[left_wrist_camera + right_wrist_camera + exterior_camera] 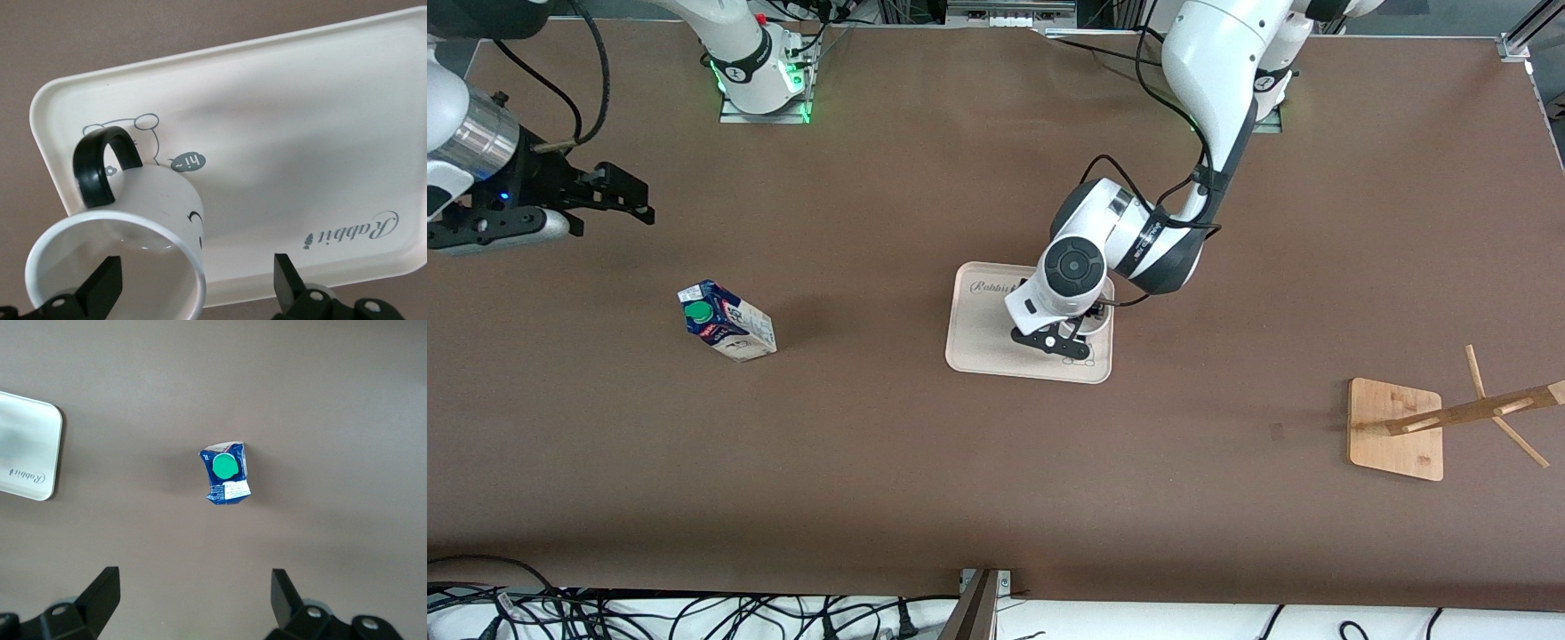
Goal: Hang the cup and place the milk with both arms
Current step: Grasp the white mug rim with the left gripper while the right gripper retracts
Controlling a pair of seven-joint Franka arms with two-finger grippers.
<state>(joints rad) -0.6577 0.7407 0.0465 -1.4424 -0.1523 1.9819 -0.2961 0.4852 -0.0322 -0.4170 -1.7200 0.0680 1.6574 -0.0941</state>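
The white cup (143,207) with a black handle (100,167) stands on the cream tray (300,133). My left gripper (197,283) is open right over it, with one finger (107,283) inside the mouth and the other (287,280) outside the wall. In the front view the left gripper (1069,342) hides most of the cup (1100,325). The blue and white milk (725,322) with a green cap stands on the table toward the right arm's end. My right gripper (636,200) is open and empty, held high over bare table, and its wrist view looks down on the milk (225,473).
A wooden cup rack (1396,427) with slanted pegs stands toward the left arm's end, nearer the front camera than the tray (983,342). A corner of the tray (27,447) shows in the right wrist view. Brown table lies between the milk and the tray.
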